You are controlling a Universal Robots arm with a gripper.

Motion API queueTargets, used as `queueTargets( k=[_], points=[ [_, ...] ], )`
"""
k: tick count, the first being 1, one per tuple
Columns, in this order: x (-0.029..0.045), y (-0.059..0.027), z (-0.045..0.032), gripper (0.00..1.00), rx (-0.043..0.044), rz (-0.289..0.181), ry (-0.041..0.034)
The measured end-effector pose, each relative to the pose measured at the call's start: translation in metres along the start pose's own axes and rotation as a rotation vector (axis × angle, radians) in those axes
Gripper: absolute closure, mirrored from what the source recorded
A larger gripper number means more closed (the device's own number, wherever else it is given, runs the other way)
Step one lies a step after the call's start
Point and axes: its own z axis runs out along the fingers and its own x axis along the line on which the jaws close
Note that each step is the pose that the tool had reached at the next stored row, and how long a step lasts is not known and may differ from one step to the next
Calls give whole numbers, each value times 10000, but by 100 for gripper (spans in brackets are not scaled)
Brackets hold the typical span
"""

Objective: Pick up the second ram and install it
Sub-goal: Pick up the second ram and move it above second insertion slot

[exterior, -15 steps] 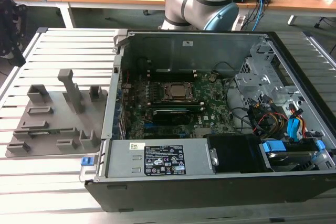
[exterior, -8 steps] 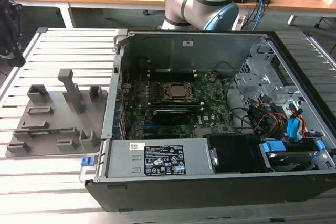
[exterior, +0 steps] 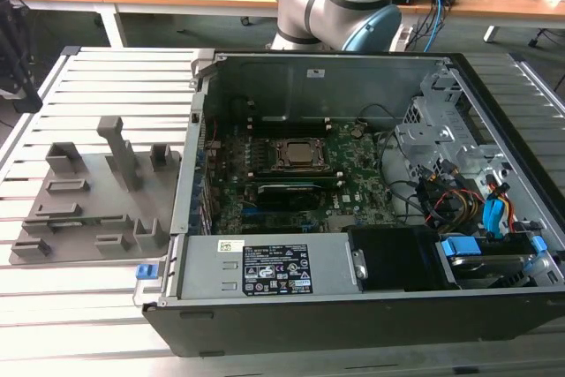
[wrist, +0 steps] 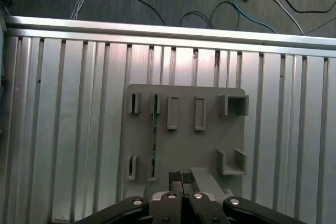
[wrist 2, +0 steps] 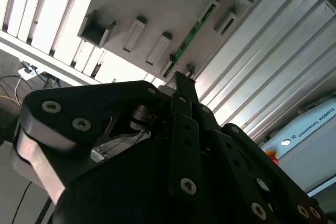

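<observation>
My pincer hangs clenched and empty above the grey holder, near the second ram standing in its slots.

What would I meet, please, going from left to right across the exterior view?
grey holder plate → processor socket → black fan housing → blue cables
</observation>
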Motion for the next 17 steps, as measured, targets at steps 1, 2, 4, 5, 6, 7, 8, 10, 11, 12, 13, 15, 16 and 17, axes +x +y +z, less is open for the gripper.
queueTargets(
  k=[1,2,4,5,6,7,8,10,11,12,13,15,16,17],
  points=[
    [0,0,0,89,2,-180,7],
    [0,0,0,89,2,-297,13],
    [0,0,1,89,3,-324,14],
    [-1,0,1,89,2,-229,11],
    [-1,0,2,89,0,-96,6],
    [-2,0,4,89,-1,45,-1],
    [-2,0,5,89,-2,205,-7],
    [-1,0,8,89,-6,579,-23],
    [-1,0,9,89,-5,722,-33],
    [0,-1,11,89,-2,928,-101],
    [-2,0,11,89,0,1315,-261],
    [-1,-1,16,89,3,1905,-287],
    [-1,-1,16,89,3,1968,-290],
    [-1,0,16,89,2,1975,-290]
  ],
)
